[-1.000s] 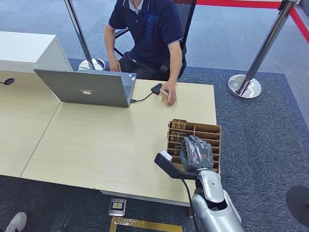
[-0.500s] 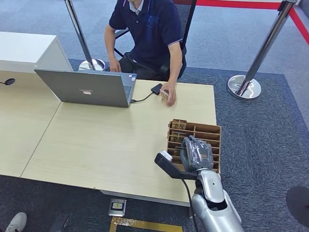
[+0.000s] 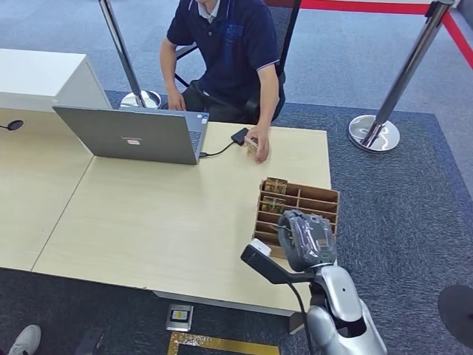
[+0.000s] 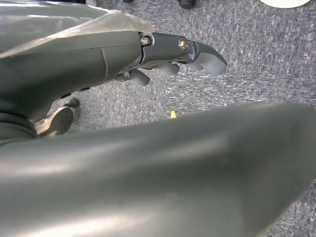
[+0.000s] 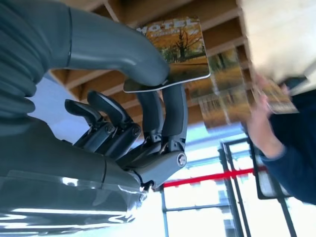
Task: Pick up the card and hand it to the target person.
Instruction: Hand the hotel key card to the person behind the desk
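Over the wooden tray (image 3: 324,198), right hand (image 3: 305,238) pinching card (image 5: 175,49), tray partly hidden.

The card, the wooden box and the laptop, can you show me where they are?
card (image 5: 178,47), right wrist view, on its autumn picture.
wooden box (image 3: 318,200), head view, on its far dividers.
laptop (image 3: 134,137), head view, on its grey lid.

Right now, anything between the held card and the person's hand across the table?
Nothing visible blocks it. The right hand pinches the card over the wooden box. Between there and the person's hand lies bare table. The laptop and its cable sit off to one side.
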Controlling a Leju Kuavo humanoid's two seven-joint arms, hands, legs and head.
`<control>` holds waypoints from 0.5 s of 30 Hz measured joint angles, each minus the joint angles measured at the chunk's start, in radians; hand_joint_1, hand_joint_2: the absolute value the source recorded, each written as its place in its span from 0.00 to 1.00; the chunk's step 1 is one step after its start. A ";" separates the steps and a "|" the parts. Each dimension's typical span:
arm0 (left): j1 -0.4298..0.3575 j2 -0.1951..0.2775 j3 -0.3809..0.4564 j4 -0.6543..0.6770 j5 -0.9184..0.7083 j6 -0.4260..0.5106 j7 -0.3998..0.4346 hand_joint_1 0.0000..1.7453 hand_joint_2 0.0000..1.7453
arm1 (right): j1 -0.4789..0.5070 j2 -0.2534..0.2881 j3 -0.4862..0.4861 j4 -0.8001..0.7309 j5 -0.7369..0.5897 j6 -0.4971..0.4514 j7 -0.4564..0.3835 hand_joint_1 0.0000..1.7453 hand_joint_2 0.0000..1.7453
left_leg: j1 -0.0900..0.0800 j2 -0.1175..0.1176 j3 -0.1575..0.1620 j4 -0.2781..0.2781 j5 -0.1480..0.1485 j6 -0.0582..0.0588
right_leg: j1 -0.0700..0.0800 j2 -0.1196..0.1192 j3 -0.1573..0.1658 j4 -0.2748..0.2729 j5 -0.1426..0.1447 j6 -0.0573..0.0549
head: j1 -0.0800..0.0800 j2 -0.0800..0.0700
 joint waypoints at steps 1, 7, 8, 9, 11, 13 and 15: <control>0.000 0.000 0.000 0.000 0.002 0.000 -0.001 0.00 0.00 | 0.003 -0.007 0.005 -0.034 -0.004 0.006 -0.007 1.00 1.00 | 0.000 0.000 0.000 0.000 0.000 0.000 | 0.000 0.000 0.000 0.000 0.000 0.000 | 0.000 0.000; 0.005 0.001 0.000 0.000 0.015 0.000 -0.010 0.00 0.00 | -0.002 -0.040 0.036 -0.207 -0.005 0.016 -0.029 1.00 1.00 | 0.000 0.000 0.000 0.000 0.000 0.000 | 0.000 0.000 0.000 0.000 0.000 0.000 | 0.000 0.000; 0.006 0.001 0.000 0.000 0.017 0.000 -0.011 0.00 0.00 | -0.004 -0.045 0.040 -0.229 -0.003 0.016 -0.029 1.00 1.00 | 0.000 0.000 0.000 0.000 0.000 0.000 | 0.000 0.000 0.000 0.000 0.000 0.000 | 0.000 0.000; 0.007 0.001 0.000 0.000 0.018 0.000 -0.013 0.00 0.00 | -0.008 -0.050 0.043 -0.247 -0.001 0.012 -0.030 1.00 1.00 | 0.000 0.000 0.000 0.000 0.000 0.000 | 0.000 0.000 0.000 0.000 0.000 0.000 | 0.000 0.000; 0.008 0.001 0.000 0.000 0.019 0.001 -0.016 0.00 0.00 | -0.023 -0.060 0.052 -0.279 0.002 -0.008 -0.037 1.00 1.00 | 0.000 0.000 0.000 0.000 0.000 0.000 | 0.000 0.000 0.001 0.000 0.000 0.000 | 0.000 0.000; 0.009 0.001 0.000 0.000 0.020 0.001 -0.019 0.00 0.00 | -0.064 -0.068 0.062 -0.302 -0.008 -0.031 -0.046 1.00 1.00 | 0.000 0.000 0.001 0.000 0.000 0.000 | 0.000 0.000 0.001 0.001 0.001 0.000 | 0.000 0.000; 0.008 0.001 0.000 0.000 0.019 0.001 -0.021 0.00 0.00 | -0.123 -0.067 0.070 -0.306 -0.031 -0.042 -0.060 1.00 1.00 | 0.000 0.001 0.001 0.000 0.001 0.000 | 0.000 0.000 0.001 0.001 0.001 0.000 | 0.000 0.000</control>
